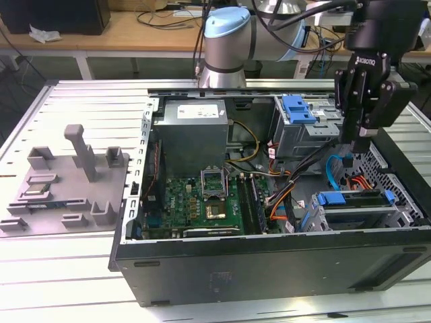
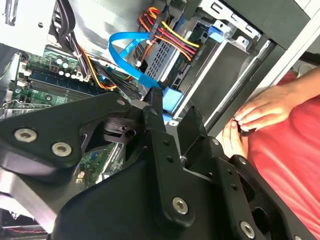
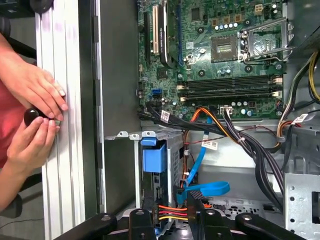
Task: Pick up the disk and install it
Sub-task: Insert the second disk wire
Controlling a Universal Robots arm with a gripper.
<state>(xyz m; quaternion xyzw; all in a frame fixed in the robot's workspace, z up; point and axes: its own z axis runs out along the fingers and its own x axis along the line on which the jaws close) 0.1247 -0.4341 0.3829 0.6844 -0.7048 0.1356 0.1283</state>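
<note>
The disk [image 1: 355, 202], silver-grey with blue frame parts at its ends, sits in the drive bay at the front corner of the open computer case [image 1: 269, 259], on the exterior view's right. In the first wrist view its blue frame end [image 3: 154, 159] shows in the bay, with coloured power wires [image 3: 172, 209] and a blue flat cable [image 3: 207, 190] beside it. My gripper [image 1: 359, 142] hangs just above that bay. Its black fingers [image 3: 142, 226] stand apart in both wrist views, gripper [image 3: 170, 220] [image 2: 172, 112] partly closed.
A grey moulded fixture tray [image 1: 67, 182] with upright posts lies on the table at the exterior view's left. The motherboard [image 1: 202, 202] and cable bundles fill the case. A person's hands [image 3: 35, 100] [image 2: 255, 112] rest at the table edge by the case, holding a small black object.
</note>
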